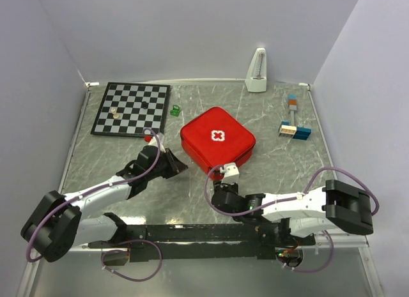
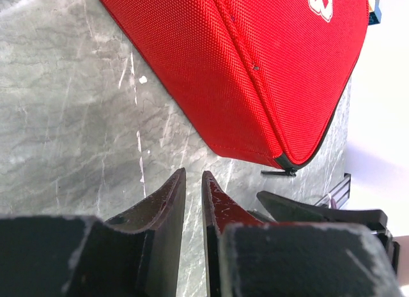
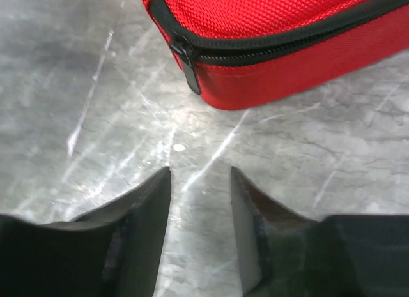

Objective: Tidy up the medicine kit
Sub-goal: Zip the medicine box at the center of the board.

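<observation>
The red medicine kit (image 1: 217, 142) lies closed on the marble table, white cross up; it also shows in the left wrist view (image 2: 255, 67) and the right wrist view (image 3: 281, 48). Its black zipper pull (image 3: 188, 64) hangs at the near corner. My left gripper (image 1: 181, 166) sits low just left of the kit's near-left side; its jaws (image 2: 193, 174) are empty with only a thin slit between them. My right gripper (image 1: 218, 182) is just in front of the kit's near corner, open and empty (image 3: 200, 170), a short way from the zipper pull.
A black-and-white chessboard (image 1: 131, 109) with small pieces lies at the back left, a green item (image 1: 174, 110) beside it and a small red item (image 1: 148, 138) near its front corner. A white metronome (image 1: 257, 71) stands at the back. Coloured blocks (image 1: 294, 129) lie at the right.
</observation>
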Available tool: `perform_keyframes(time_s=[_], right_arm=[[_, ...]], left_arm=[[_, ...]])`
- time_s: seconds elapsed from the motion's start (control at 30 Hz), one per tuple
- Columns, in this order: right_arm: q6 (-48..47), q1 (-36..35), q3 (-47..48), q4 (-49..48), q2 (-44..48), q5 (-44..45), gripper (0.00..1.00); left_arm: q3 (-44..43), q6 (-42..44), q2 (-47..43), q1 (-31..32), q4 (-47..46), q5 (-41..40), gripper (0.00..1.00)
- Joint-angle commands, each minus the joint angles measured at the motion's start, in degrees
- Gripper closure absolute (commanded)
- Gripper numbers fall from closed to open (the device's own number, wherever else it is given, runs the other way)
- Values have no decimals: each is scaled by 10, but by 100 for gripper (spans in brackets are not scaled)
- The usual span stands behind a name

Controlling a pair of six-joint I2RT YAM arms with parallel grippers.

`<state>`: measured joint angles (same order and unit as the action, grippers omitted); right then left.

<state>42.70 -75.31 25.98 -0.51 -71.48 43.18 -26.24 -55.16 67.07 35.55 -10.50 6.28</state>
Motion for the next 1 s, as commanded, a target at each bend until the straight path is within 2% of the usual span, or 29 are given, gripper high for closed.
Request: perform_keyframes(time_s=[0.0, 0.2, 0.33, 0.43, 0.6, 0.77, 0.97], right_arm=[[-9, -4, -7, 9, 32, 1, 47], [-45, 6, -13, -16, 81, 4, 32], [-63, 32, -11, -37, 81, -16, 27], [-77, 50, -10, -62, 71, -24, 27], [-120, 75, -22, -141, 54, -42, 40], [-161, 85, -31, -210, 30, -58, 41], [-181, 90, -49, -280, 1, -56, 46]], left_arm=[[-3, 7, 0, -2, -20, 9, 78], [0, 1, 2, -1, -26, 11, 78], [1, -6, 10, -1, -32, 13, 78], [1, -8, 15, -1, -36, 13, 78], [4, -10, 24, -1, -48, 16, 78], [11, -14, 30, -1, -64, 24, 78], [17, -11, 33, -1, -68, 24, 78]])
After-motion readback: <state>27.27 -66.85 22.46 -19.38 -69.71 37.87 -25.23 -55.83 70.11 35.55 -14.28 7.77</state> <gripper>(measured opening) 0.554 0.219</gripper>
